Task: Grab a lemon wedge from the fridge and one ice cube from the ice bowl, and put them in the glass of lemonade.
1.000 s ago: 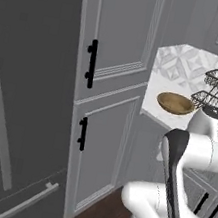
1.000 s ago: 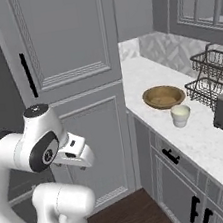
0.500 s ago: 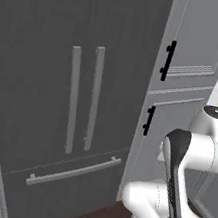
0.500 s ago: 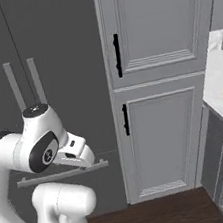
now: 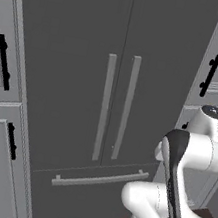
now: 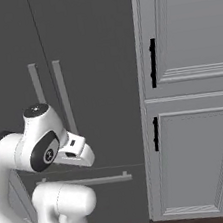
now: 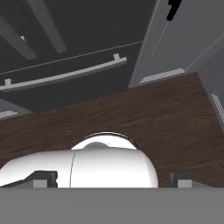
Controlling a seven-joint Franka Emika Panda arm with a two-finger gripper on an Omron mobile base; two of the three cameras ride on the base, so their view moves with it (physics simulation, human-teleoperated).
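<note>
The fridge (image 5: 86,76) stands straight ahead with both dark doors shut; its two long light bar handles (image 5: 115,107) run upright side by side at the middle seam, and a horizontal drawer handle (image 5: 100,178) crosses below them; paneled grey cabinets (image 6: 192,96) with black handles (image 6: 153,63) flank it; the gripper (image 7: 111,180) points down at the dark wood floor (image 7: 175,127) (fingers spread wide, holding nothing) near the fridge's foot.
</note>
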